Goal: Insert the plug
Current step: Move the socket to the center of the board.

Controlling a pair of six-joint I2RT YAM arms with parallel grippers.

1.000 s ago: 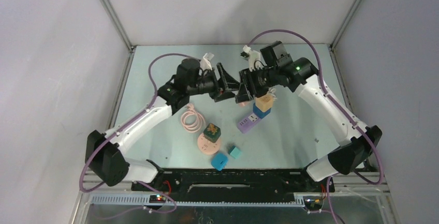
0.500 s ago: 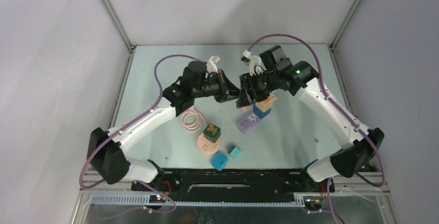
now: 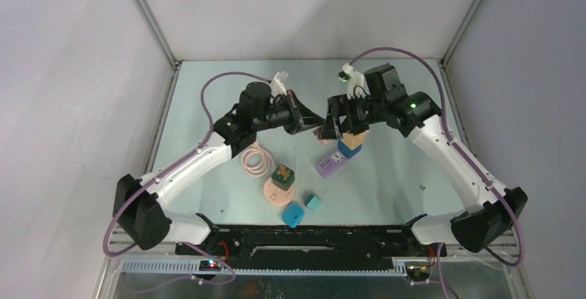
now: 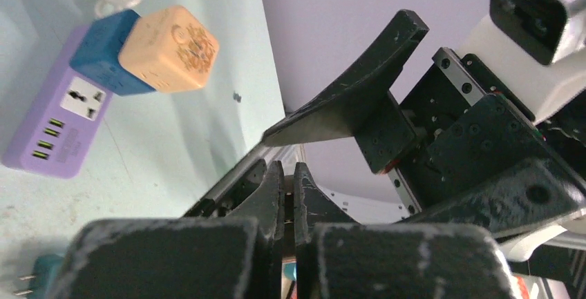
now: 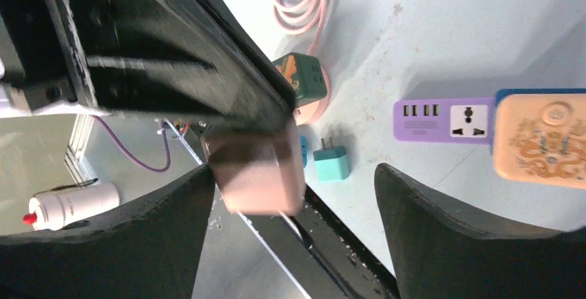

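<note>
Right hand [image 5: 294,170] has sprung wide, left hand [image 4: 289,172] clamped on pink plug [image 5: 256,171] (blurred, half hidden).

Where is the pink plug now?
The pink plug is airborne over mid-table in the top view, pinched by the left gripper between the open fingers of the right gripper, near the purple power strip.

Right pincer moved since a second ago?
Yes. The right pincer backed off slightly rightward relative to the purple power strip.
</note>
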